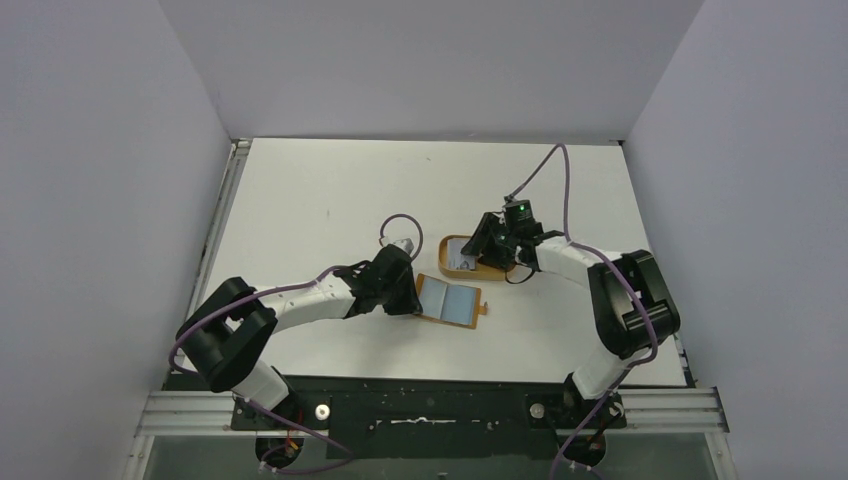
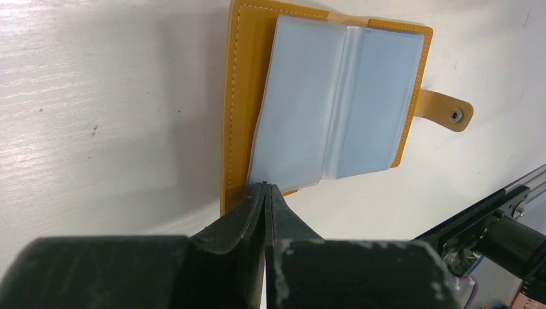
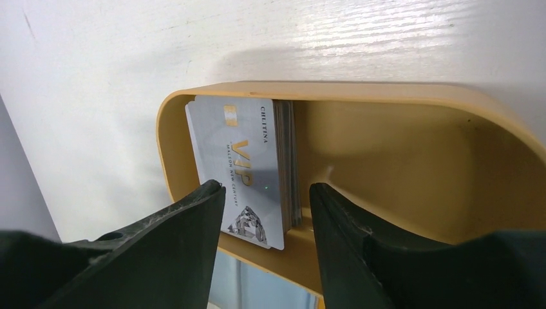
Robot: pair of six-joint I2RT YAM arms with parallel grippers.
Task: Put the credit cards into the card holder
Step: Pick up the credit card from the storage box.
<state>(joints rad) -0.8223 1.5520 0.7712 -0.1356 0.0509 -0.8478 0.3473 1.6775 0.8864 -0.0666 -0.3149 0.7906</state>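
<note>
The card holder (image 1: 449,301) lies open and flat on the table, its tan-orange leather (image 2: 235,96) framing clear plastic pockets (image 2: 335,96), with a snap tab (image 2: 451,113) on one side. My left gripper (image 2: 265,187) is shut, its tips resting at the holder's near corner, by the edge of the pockets; in the top view the left gripper (image 1: 416,299) sits at the holder's left edge. The credit cards (image 3: 241,154) sit stacked in an orange oval tray (image 3: 386,94), a silvery VIP card on top. My right gripper (image 3: 267,187) hangs open over the stack, one finger on each side, holding nothing.
The tray (image 1: 447,264) stands just behind the card holder, with the right gripper (image 1: 482,250) over it. Grey walls close in the white table on three sides. A metal rail (image 1: 420,410) with the arm bases runs along the near edge. Purple cables loop above both arms.
</note>
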